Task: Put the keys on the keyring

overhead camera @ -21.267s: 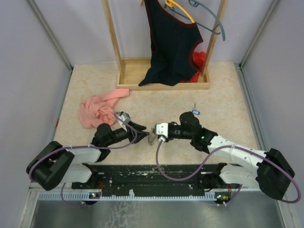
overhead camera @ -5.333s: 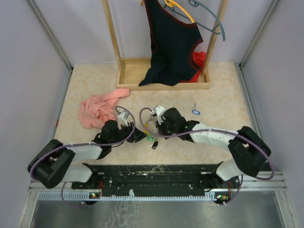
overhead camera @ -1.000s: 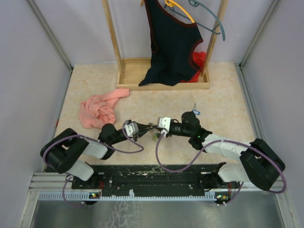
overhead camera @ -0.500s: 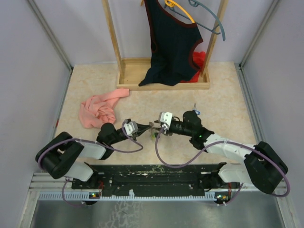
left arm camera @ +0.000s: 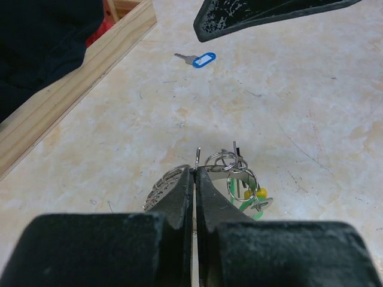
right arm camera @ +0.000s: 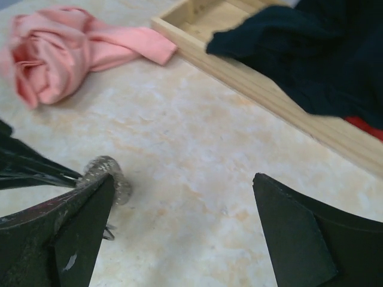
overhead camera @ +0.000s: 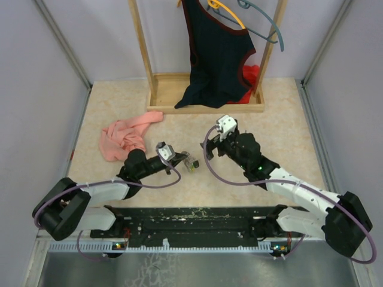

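Observation:
My left gripper point(left arm camera: 195, 172) is shut on the thin wire of the keyring point(left arm camera: 225, 161), holding it well above the table. A green-headed key point(left arm camera: 244, 202) and a yellow piece point(left arm camera: 261, 192) hang on its small rings. In the top view the left gripper point(overhead camera: 182, 157) and the keyring point(overhead camera: 191, 164) sit at mid-table. A blue-headed key point(left arm camera: 198, 60) lies alone farther off; my right arm hides it from above. My right gripper point(right arm camera: 183, 177) stands wide open and empty, raised to the right of the keyring point(right arm camera: 109, 171). From overhead the right gripper point(overhead camera: 220, 143) hangs clear of the ring.
A pink cloth point(overhead camera: 122, 136) lies left of the grippers. At the back stands a wooden rack point(overhead camera: 206, 106) with a dark garment point(overhead camera: 215, 54) and hangers point(overhead camera: 263, 24). Grey walls close both sides.
The right gripper has opened wide, let go at the keyring, and lifted back to the right. The left gripper has shut fully and keeps the keyring.

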Controlling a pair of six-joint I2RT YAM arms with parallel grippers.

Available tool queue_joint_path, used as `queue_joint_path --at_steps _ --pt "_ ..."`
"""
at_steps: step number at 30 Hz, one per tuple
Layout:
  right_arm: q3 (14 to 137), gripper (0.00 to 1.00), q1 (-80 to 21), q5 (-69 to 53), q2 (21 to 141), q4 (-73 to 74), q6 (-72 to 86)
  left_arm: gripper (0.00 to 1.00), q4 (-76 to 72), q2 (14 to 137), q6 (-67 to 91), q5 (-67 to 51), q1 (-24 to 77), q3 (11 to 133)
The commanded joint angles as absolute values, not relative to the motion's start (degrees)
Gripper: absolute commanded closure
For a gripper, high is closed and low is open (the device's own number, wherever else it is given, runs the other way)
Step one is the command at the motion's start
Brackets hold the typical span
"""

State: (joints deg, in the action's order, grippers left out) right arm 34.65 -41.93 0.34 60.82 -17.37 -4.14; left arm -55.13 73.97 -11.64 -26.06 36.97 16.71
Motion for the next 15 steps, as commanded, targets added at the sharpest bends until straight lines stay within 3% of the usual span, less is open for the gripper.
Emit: queue_joint_path --at_steps 1,7,15 --pt "39.82 0.01 -40.20 15.34 61.74 -10.05 3.18 0.99 -47.93 71.38 -10.68 -23.79 36.52 19.68" --pt "44.55 0.07 -29.11 15.85 68.78 0.87 11.28 0.99 -40.84 70.42 -9.55 -22.60 36.30 22.48" --pt "51.60 0.36 -14.97 11.36 80.87 7.17 20.47 0.99 -38.59 70.40 -8.96 -21.72 35.95 23.44"
